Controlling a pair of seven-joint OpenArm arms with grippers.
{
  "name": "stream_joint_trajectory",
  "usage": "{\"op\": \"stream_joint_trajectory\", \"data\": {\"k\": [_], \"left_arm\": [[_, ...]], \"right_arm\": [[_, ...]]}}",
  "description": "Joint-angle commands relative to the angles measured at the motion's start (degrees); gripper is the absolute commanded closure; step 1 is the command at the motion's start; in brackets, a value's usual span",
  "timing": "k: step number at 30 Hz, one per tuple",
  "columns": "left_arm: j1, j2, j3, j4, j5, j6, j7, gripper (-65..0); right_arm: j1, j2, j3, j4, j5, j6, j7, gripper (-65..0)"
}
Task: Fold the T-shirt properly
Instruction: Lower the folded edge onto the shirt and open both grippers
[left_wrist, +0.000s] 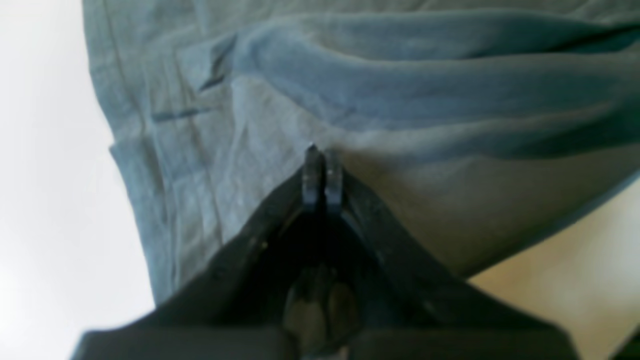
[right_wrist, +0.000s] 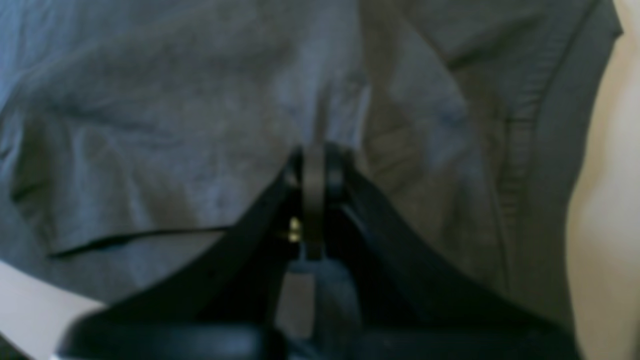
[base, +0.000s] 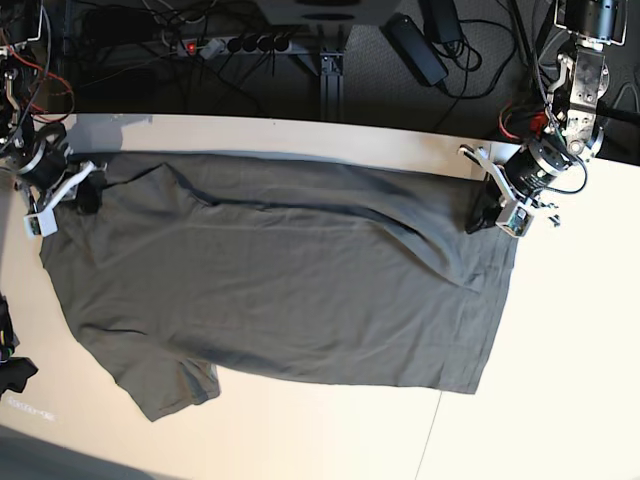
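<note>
Spread across table (base: 560, 380), collar end at left

Lay T-shirt (base: 290, 290) between right gripper (base: 85, 200) at its left end and left gripper (base: 478, 215) at its right; power strip (base: 225, 44) behind.

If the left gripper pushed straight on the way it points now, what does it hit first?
The left gripper looks shut on the T-shirt, so it would run into the raised fold of that cloth right ahead of its tips. Depth beyond is unclear.
</note>
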Motion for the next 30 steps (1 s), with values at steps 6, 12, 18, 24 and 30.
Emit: {"op": "stream_joint_trajectory", "data": {"k": [6, 12, 18, 24, 30], "left_arm": [[5.4, -0.5, -1.1, 1.7, 2.9, -0.5, 5.3, 0.0], [5.4, -0.5, -2.8, 6.4, 2.7, -0.5, 5.3, -10.0], [5.4, -1.0, -11.3, 16.6, -6.3, -0.5, 10.3, -18.1], [1.2, -4.0, -15.4, 19.1, -15.0, -0.5, 10.4, -27.9], [-13.0, -5.1, -11.3, 6.9, -18.3, -0.2, 10.0, -36.1]], "right_arm": [[-4.6, 1.3, 1.9, 2.2, -1.4, 3.7, -4.7, 0.0], [-2.9, 1.4, 2.1, 2.4, 1.0, 3.7, -4.5, 0.0], [-1.3, 1.3, 3.5, 6.8, 2.3, 3.7, -5.0, 0.0], [-0.6, 1.3, 11.4, 14.5, 7.2, 3.7, -5.8, 0.0], [5.2, 1.3, 14.4, 15.1, 8.0, 3.8, -8.6, 0.0]]}}
